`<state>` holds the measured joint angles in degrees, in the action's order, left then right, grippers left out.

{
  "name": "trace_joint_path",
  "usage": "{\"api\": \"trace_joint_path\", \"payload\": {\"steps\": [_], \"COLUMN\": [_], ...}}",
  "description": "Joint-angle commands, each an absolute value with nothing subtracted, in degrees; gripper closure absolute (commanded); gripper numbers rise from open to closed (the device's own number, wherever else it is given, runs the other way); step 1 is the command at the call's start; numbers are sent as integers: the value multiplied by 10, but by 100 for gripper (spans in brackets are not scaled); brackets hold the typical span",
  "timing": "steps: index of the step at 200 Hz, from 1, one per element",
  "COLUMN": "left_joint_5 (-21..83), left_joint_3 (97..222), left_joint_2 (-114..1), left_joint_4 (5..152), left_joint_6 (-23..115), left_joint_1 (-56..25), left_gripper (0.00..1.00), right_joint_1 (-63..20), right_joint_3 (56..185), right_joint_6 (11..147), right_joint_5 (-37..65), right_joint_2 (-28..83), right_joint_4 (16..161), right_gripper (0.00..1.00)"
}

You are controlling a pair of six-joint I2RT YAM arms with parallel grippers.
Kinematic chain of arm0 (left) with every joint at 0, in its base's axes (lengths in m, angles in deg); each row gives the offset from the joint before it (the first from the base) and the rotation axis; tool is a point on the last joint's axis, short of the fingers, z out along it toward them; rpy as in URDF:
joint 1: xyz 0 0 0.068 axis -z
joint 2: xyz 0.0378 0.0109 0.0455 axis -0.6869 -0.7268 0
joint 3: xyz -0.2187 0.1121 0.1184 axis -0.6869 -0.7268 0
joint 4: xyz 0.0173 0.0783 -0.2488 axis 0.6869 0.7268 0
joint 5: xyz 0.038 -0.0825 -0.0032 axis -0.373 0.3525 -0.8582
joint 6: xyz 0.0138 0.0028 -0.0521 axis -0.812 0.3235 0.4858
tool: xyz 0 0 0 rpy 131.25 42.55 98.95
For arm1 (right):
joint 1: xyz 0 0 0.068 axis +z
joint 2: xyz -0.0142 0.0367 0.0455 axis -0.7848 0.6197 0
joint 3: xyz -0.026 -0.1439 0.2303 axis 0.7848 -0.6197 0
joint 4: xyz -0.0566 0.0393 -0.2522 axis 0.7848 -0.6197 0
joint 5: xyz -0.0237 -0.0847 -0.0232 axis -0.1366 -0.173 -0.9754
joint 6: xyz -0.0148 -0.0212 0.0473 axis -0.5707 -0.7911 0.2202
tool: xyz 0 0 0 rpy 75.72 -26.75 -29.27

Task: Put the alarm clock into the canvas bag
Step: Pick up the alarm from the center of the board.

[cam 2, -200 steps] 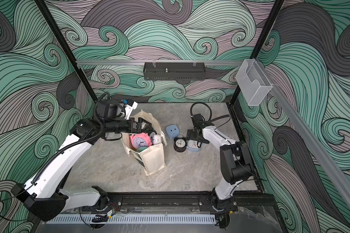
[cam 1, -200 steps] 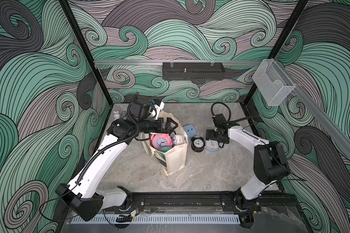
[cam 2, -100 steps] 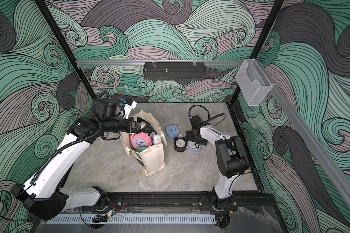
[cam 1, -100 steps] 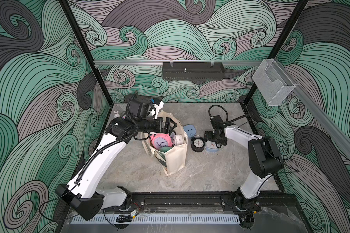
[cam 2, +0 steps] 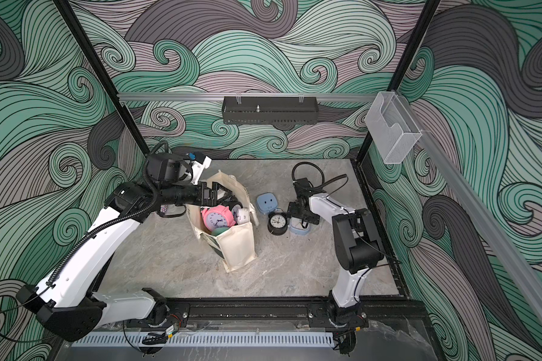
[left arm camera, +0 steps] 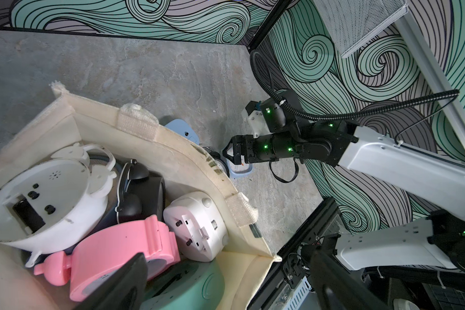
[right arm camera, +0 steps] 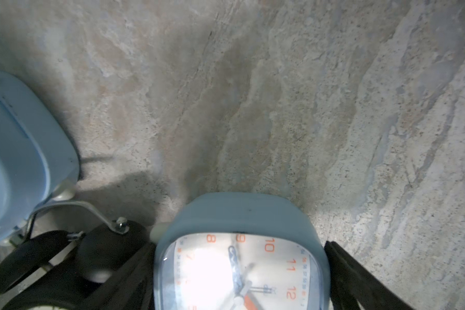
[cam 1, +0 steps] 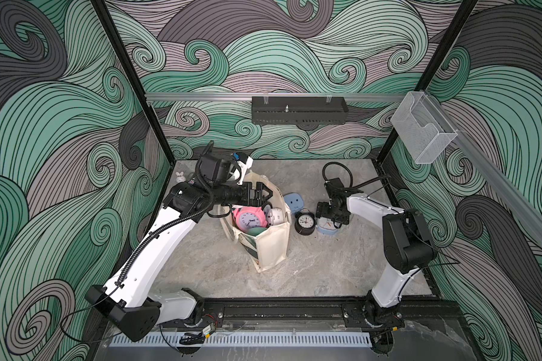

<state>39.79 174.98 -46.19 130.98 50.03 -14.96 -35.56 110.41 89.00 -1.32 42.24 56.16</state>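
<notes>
Pale blue plastic marks the alarm clock (right arm camera: 239, 257) at issue: a squarish, round-cornered clock lying face up on the grey stone-look table (cam 1: 341, 268), with a white dial and orange numerals. The right gripper (left arm camera: 230, 157) points down directly over it. In the right wrist view the clock sits between the two black fingers (right arm camera: 342, 271), one along each flank. A sliver of table shows between the case and one finger. The opposite finger is at the case or very close to it, but that side is too dark to tell. I read the jaws as spread around the clock, not clamped on it. The clock is about as wide as it is long, so no long axis dictates the grasp.

Just beside that gripper, on its bag-ward side, lies a black twin-bell clock (cam 1: 305, 221), touching or nearly touching the blue one. Beyond it the canvas bag (cam 1: 273, 247) stands upright, its mouth open, with a pink clock (cam 1: 248, 217) and others inside. The left gripper (cam 1: 263, 195) hovers at the bag's far rim with its jaws wide, gripping nothing I can see. It is well apart from the blue clock, so the right arm is plainly the nearer one. My judgement is that the coming move is to close, lift, and carry the clock sideways over the black clock to the bag.
</notes>
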Motion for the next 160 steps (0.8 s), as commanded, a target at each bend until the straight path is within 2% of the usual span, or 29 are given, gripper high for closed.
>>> {"api": "trace_joint_path", "payload": {"steps": [1, 22, 68, 160], "left_joint_5": [384, 384, 414, 500], "left_joint_3": [1741, 1739, 1733, 1740], "left_joint_2": [-450, -450, -457, -514], "left_joint_4": [1307, 1305, 1297, 1220], "left_joint_6": [508, 511, 497, 499], "left_joint_1": [-146, -146, -146, -131], "left_gripper": [4, 4, 4, 12], "right_joint_1": [-357, -360, -385, -393], "right_joint_3": [1103, 1106, 1112, 1208], "right_joint_6": [891, 885, 876, 1010], "right_joint_5": [-4, 6, 53, 268], "right_joint_2": [411, 390, 322, 210], "right_joint_4": [563, 563, 563, 612], "right_gripper": [16, 22, 27, 33]}}
